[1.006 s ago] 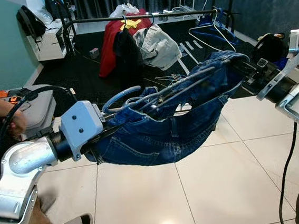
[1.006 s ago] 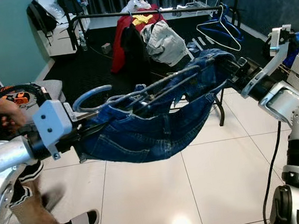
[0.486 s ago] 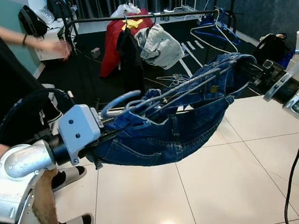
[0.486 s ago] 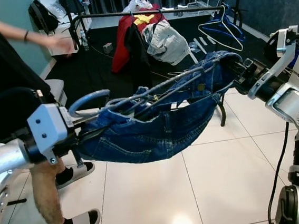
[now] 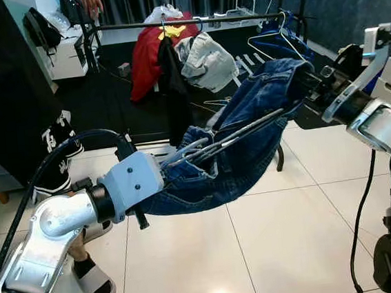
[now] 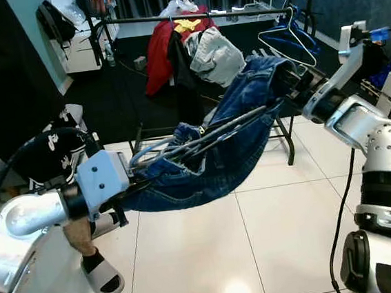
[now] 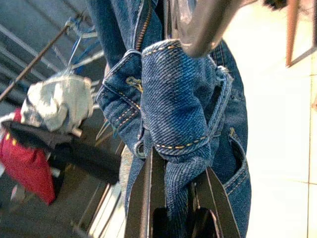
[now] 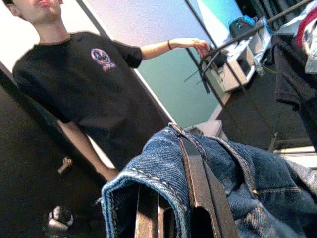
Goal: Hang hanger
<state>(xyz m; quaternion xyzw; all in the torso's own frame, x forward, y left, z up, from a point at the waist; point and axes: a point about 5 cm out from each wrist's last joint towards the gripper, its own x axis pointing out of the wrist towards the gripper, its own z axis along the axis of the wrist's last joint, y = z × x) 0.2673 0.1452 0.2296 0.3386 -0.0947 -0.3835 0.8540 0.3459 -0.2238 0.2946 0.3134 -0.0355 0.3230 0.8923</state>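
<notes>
Blue jeans (image 5: 235, 158) on a hanger (image 5: 212, 139) stretch between both arms, burying the left pincer (image 7: 171, 218) and right pincer (image 8: 171, 206); each clamps denim.

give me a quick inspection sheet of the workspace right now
surface: white tiled floor, glossy.
job's things: blue jeans on a grey hanger, slung between both arms; clothes rail beyond.
clutter: red garment, grey garment and empty hangers on the rail.
grippers: left gripper and right gripper each clamped on denim.
cables: black cable by the right arm.
surroundings: person in black, hand on the rail.
</notes>
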